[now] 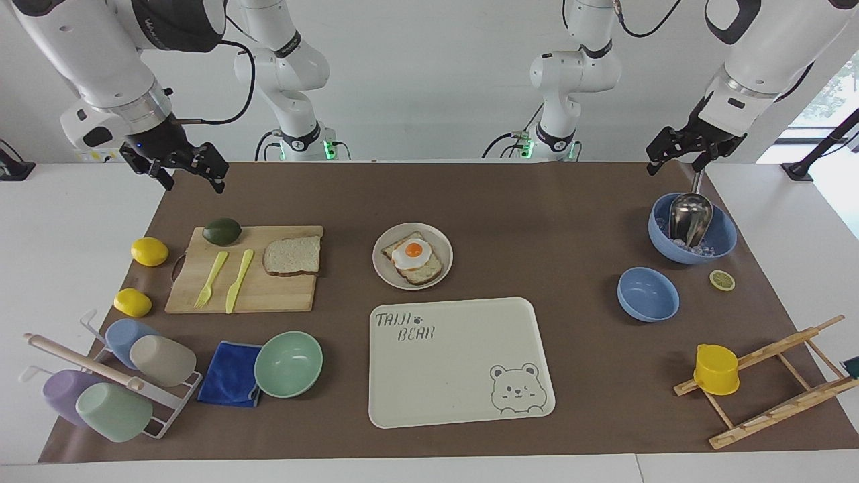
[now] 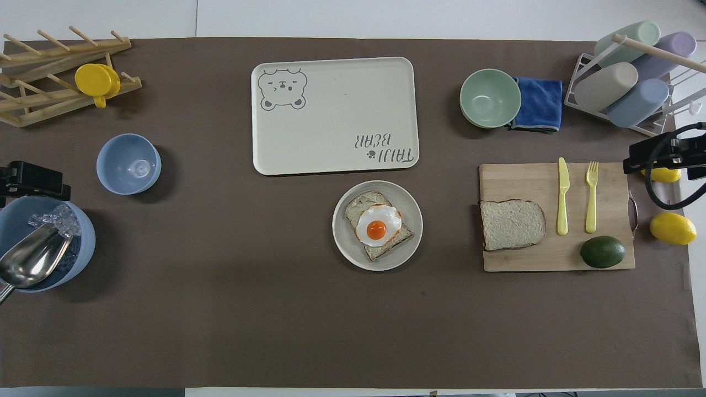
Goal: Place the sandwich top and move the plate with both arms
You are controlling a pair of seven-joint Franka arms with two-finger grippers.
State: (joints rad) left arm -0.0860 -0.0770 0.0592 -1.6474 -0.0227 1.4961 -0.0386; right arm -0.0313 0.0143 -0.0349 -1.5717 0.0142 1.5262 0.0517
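Facing view only: both arm bases and a white wall. The right gripper (image 1: 176,166), fingers apart and empty, hangs over the worktop edge near the cutting board (image 1: 268,295). The left gripper (image 1: 686,151), fingers apart, hangs over the ice bowl (image 1: 721,238).

Overhead view: each gripper is cut off at the frame edge.

A brown mat (image 1: 537,221) covers the white worktop. The sandwich top (image 1: 292,255) lies flat on the cutting board, away from the right arm's end. The plate (image 1: 384,268), carrying egg toast (image 1: 413,258), sits just nearer to the robots than the bear tray (image 1: 463,376).

The scoop handle in the ice bowl is partly hidden.
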